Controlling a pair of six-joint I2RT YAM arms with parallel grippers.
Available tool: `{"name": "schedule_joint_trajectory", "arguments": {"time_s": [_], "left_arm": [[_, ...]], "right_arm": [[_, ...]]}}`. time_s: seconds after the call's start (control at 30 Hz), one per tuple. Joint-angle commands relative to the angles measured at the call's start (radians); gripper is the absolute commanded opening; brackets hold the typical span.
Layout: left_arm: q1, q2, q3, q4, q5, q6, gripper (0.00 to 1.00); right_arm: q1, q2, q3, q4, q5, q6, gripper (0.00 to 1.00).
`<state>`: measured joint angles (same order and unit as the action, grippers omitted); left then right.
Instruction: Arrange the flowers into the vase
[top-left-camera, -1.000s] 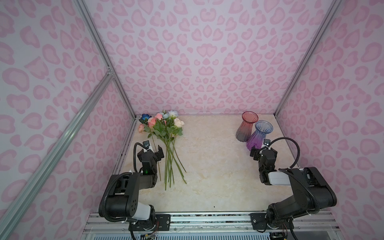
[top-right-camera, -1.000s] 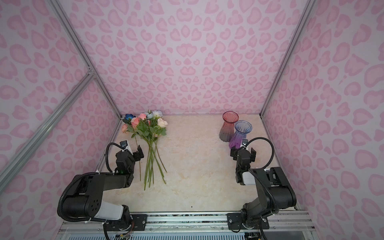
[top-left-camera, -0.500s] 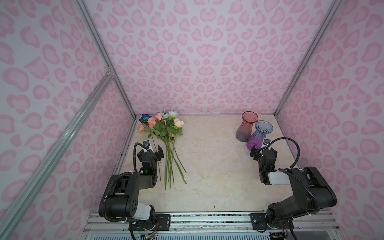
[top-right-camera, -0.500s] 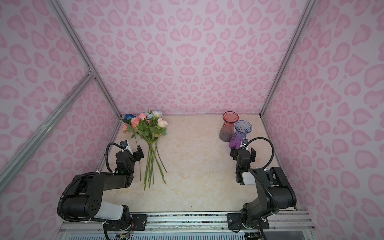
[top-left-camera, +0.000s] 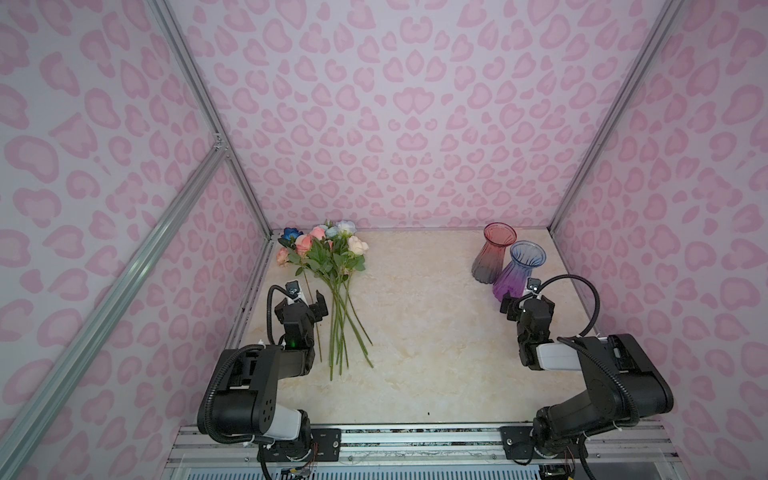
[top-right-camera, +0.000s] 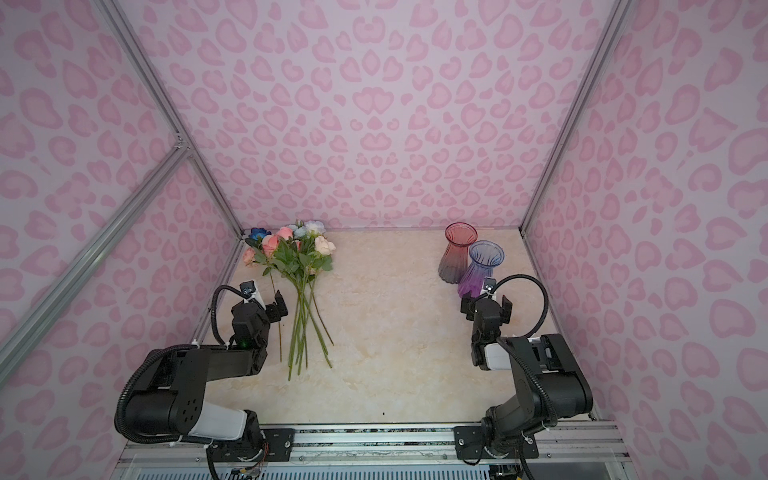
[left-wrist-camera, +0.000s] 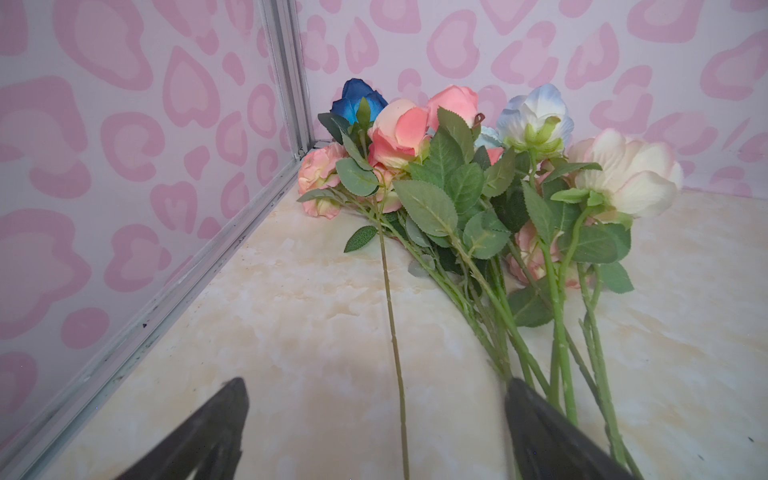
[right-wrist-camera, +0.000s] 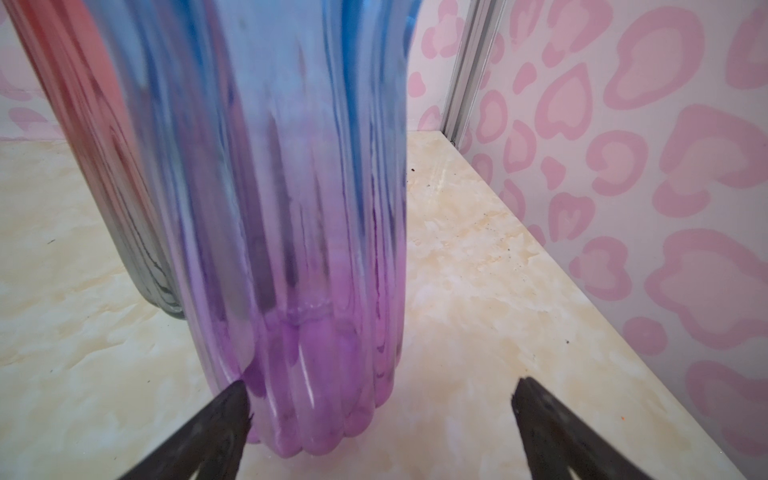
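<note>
Two vases (top-left-camera: 493, 261), one bunch of flowers (top-left-camera: 329, 254).

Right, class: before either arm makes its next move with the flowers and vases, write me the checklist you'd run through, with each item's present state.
1. Left gripper open: ok.
2. Right gripper open: ok.
3. A single thin stem lies between the left jaws: ok.
4. Flowers all lying on the table, none held: ok.
5. Blue-purple vase and red vase upright, no flowers inside: ok.
6. Right gripper clear of the blue-purple vase: cannot tell; one fingertip looks very near its base.
</note>
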<state>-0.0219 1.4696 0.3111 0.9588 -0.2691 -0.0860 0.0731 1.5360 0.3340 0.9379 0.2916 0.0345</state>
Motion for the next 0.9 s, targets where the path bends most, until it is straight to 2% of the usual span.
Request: {"name": "schedule_joint_trajectory", "arguments": {"time_s": [0.0,0.2,0.37,0.53,0.57,0.63,0.7,0.77,0.87], "left_arm": [[0.0,0.003,0.006,0.042,0.001,0.004,0.97],[-0.001,-0.003,0.0,0.057,-0.001,0.006,0.97],[0.0,-0.175,0.154,-0.327,0.014,0.029,0.97],[-0.002,-0.338,0.182,-0.419,0.009,0.0,0.97],[-0.003,-0.374,0.19,-0.443,0.03,-0.009,0.97],[-0.002,-0.437,0.223,-0.504,0.066,-0.041,0.97],[-0.003,-0.49,0.255,-0.551,0.112,-0.105,0.97],[-0.002,-0.533,0.295,-0.589,0.181,-0.198,0.97],[-0.002,-0.594,0.351,-0.641,0.355,-0.288,0.97]], "right_arm": [[0.001,0.006,0.001,0.047,0.025,0.003,1.0],[0.005,-0.002,-0.01,0.062,0.034,-0.007,1.0],[0.02,-0.032,-0.012,0.046,0.072,-0.009,1.0],[0.029,-0.038,-0.019,0.065,0.091,-0.018,1.0],[0.042,-0.053,-0.011,0.077,0.128,-0.042,1.0],[0.096,-0.148,0.091,-0.176,0.24,-0.052,1.0],[0.129,-0.234,0.187,-0.397,0.319,0.021,1.0],[0.137,-0.314,0.289,-0.646,0.282,0.128,1.0],[0.127,-0.354,0.356,-0.824,0.19,0.196,1.0]]}}
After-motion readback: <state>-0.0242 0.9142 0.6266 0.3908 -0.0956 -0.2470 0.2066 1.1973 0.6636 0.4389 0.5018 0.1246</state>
